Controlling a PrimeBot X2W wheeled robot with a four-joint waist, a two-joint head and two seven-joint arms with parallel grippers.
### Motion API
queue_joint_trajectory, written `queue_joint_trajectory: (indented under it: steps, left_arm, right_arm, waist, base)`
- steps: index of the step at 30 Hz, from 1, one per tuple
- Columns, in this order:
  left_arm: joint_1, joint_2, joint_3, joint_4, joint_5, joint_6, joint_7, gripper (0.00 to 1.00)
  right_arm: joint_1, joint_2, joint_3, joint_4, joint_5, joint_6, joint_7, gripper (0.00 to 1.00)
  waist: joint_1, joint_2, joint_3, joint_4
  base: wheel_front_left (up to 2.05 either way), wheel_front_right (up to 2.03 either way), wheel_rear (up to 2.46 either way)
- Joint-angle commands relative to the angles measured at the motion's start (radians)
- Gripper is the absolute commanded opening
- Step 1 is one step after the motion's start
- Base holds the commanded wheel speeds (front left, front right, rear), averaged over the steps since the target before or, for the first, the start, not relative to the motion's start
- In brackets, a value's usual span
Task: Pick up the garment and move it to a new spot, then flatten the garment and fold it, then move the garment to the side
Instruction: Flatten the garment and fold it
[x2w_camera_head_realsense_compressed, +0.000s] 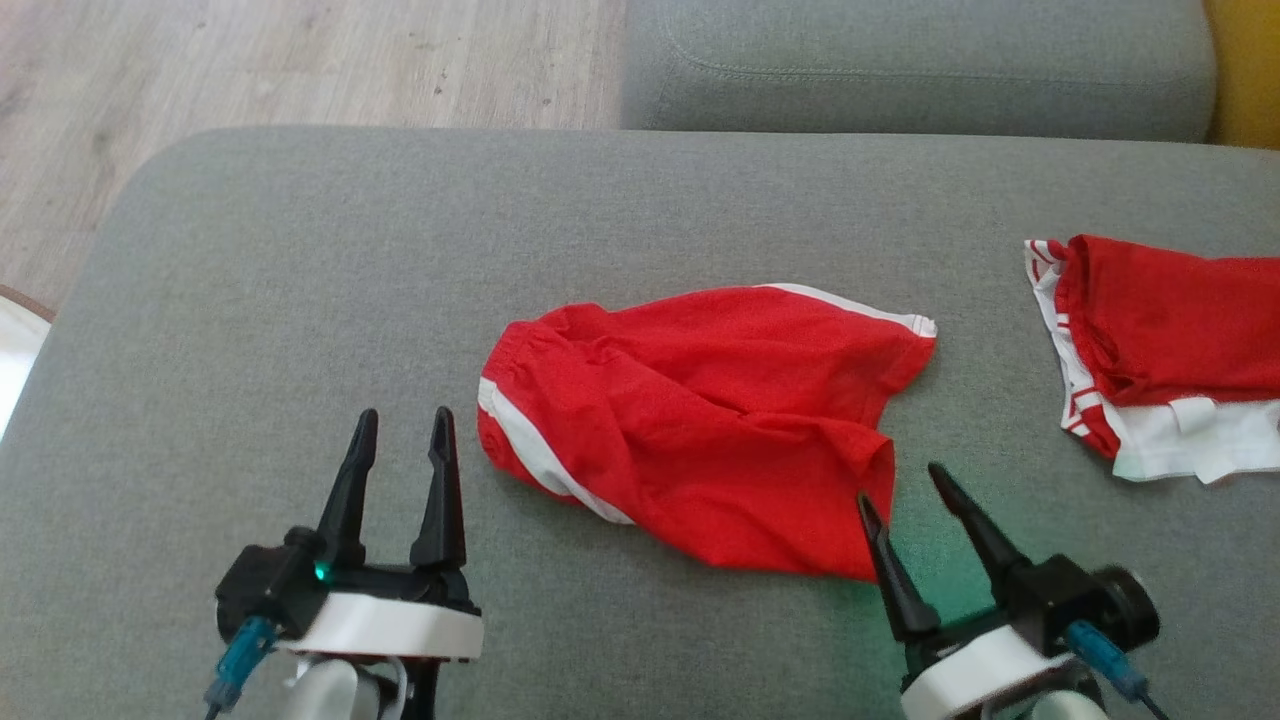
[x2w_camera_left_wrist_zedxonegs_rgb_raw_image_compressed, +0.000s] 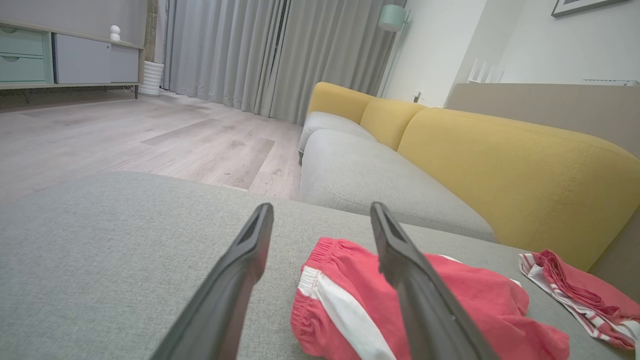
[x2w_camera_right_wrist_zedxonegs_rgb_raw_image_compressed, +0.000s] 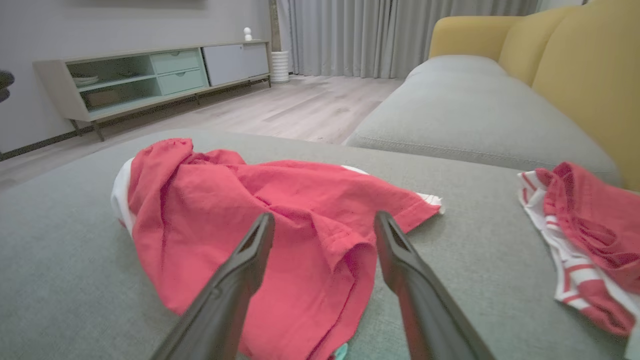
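You have open grey cushion (x2w_camera_head_realsense_compressed: 280, 300) left of the red shorts (x2w_camera_head_realsense_compressed: 700, 420), running to a rounded edge with wood floor (x2w_camera_head_realsense_compressed: 300, 60) beyond. To the right, a second red-and-white garment (x2w_camera_head_realsense_compressed: 1160, 340) lies well apart. Your left end effector (x2w_camera_head_realsense_compressed: 405, 418) sits low just left of the shorts, fingers spread and empty. Your right end effector (x2w_camera_head_realsense_compressed: 900, 483) is at their near right hem, also spread and gripping nothing. The shorts lie mid-cushion, rumpled, with a white side stripe showing.
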Motion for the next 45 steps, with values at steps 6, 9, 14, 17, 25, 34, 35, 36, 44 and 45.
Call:
queue_joint_trajectory:
  steps: [6, 9, 14, 17, 25, 34, 35, 36, 44, 45]
  left_arm:
    - [-0.045, 0.003, 0.013, -0.025, 0.006, -0.006, -0.005, 1.00]
    - [-0.050, 0.003, 0.012, -0.021, 0.006, -0.007, -0.005, 1.00]
    - [-0.053, 0.003, 0.012, -0.017, 0.006, -0.009, -0.005, 1.00]
    - [-0.055, 0.003, 0.007, -0.014, 0.006, -0.009, -0.005, 1.00]
    - [-0.063, 0.003, 0.008, -0.009, 0.005, -0.011, -0.005, 1.00]
    - [-0.060, 0.003, 0.011, 0.002, 0.004, -0.010, -0.005, 1.00]
    - [-0.059, 0.003, 0.011, 0.001, 0.004, -0.010, -0.005, 1.00]
    - [-0.057, 0.003, 0.011, 0.001, 0.003, -0.010, -0.005, 1.00]
    - [-0.058, 0.003, 0.001, -0.005, 0.000, -0.009, -0.005, 1.00]
    - [-0.059, 0.003, 0.000, -0.005, 0.000, -0.009, -0.005, 1.00]
  right_arm:
    - [-0.036, -0.008, 0.044, 0.069, 0.075, -0.001, 0.083, 1.00]
    - [-0.055, -0.011, 0.058, 0.096, 0.107, -0.001, 0.101, 1.00]
    - [-0.085, -0.011, 0.055, 0.136, 0.139, -0.001, 0.120, 1.00]
    - [-0.108, -0.008, 0.054, 0.171, 0.160, -0.001, 0.139, 1.00]
    - [-0.139, -0.012, 0.107, 0.233, 0.190, -0.001, 0.152, 1.00]
    - [-0.175, -0.027, 0.122, 0.225, 0.180, -0.001, 0.113, 0.00]
    - [-0.180, -0.026, 0.117, 0.217, 0.181, -0.001, 0.110, 0.00]
    - [-0.185, -0.025, 0.111, 0.208, 0.182, -0.001, 0.110, 0.00]
    - [-0.243, -0.037, 0.036, 0.141, 0.214, -0.001, 0.174, 0.00]
    - [-0.255, -0.043, 0.022, 0.138, 0.212, -0.001, 0.187, 0.00]
  waist:
    - [0.0000, -0.0001, 0.010, 0.014]
    - [0.0000, -0.0001, 0.013, 0.023]
    - [0.0000, -0.0001, 0.017, 0.034]
    - [0.0000, -0.0001, 0.023, 0.045]
    - [0.0000, -0.0001, 0.035, 0.063]
    - [0.0000, -0.0001, 0.018, 0.064]
    - [0.0000, -0.0001, 0.015, 0.064]
    - [0.0000, -0.0001, 0.013, 0.065]
    - [0.0000, -0.0001, 0.015, 0.085]
    - [0.0000, -0.0001, 0.019, 0.090]
  base:
    - [0.00, 0.00, 0.00]
    - [0.00, 0.00, 0.00]
    - [0.00, 0.00, 0.00]
    - [0.00, 0.00, 0.00]
    - [0.00, 0.00, 0.00]
    - [0.00, 0.00, 0.00]
    - [0.00, 0.00, 0.00]
    - [0.00, 0.00, 0.00]
    - [0.00, 0.00, 0.00]
    - [0.00, 0.00, 0.00]
